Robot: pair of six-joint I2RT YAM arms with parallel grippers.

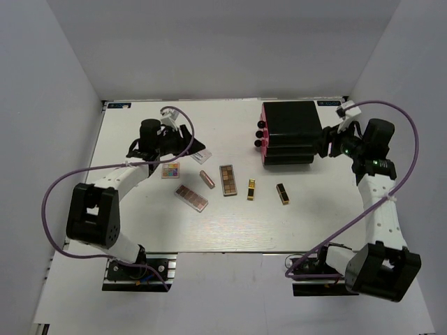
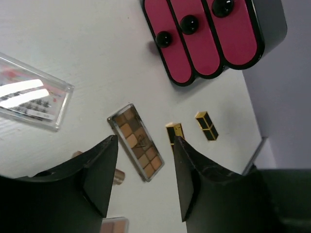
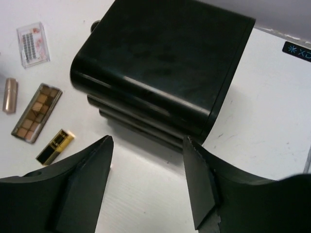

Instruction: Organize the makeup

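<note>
**A:** Left gripper (image 2: 146, 141) state?
**B:** Jaws partly spread, nothing between them, touching nothing. It hangs over the table (image 1: 314, 223) toward the far left corner, just beside the white compact (image 1: 202, 155).
**A:** Where's the makeup?
**B:** All lying flat mid-table. From the left: multicolour palette (image 1: 170, 169), pink-brown palette (image 1: 191, 198), the compact, rose-gold tube (image 1: 207, 179), brown palette (image 1: 228, 179), left lipstick (image 1: 251, 189), right lipstick (image 1: 282, 193). None touching each other.
**A:** Right side?
**B:** Black box (image 1: 290, 132) with 3 pink drawers sits near the far edge, right of centre. Right gripper (image 3: 148, 139) is at the box's right side, jaws partly spread, empty. Can't tell whether it contacts the box.
</note>
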